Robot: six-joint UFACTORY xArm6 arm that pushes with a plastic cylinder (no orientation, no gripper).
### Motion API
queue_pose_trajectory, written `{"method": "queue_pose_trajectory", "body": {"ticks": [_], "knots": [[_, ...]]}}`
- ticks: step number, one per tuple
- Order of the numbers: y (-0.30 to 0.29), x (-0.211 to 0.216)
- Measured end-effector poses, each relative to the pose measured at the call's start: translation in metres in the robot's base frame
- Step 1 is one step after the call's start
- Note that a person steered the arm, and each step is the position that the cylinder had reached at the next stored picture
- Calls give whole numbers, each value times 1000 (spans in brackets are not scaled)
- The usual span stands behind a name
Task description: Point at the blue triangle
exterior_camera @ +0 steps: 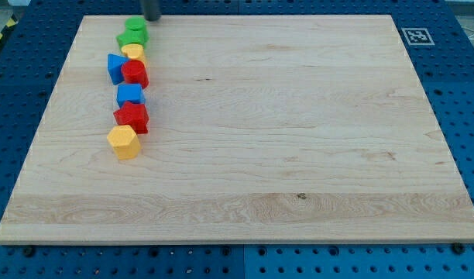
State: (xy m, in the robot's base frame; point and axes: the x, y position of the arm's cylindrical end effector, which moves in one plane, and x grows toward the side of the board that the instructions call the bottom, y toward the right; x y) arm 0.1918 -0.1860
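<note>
Blocks stand in a tight column at the upper left of the wooden board [245, 124], and the blue triangle [115, 67] sits on that column's left side, touching a red block [135, 74]. My tip [152, 18] shows at the frame's top edge, just above a green block [133, 33] and up-right of the triangle, apart from it. It looks clear of the green block, though I can't be sure, and the bare rod holds nothing.

A robotics lab bench: a pale wooden counter [299, 155] lies on a blue perforated metal base plate [465, 93], with a black-and-white fiducial marker tag [415, 36] at the counter's top right corner.
</note>
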Motion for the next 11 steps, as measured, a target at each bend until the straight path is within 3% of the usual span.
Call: {"method": "queue_pose_trajectory", "body": {"ticks": [2, 7, 11], "knots": [[-49, 9], [-55, 142], [-43, 145]]}}
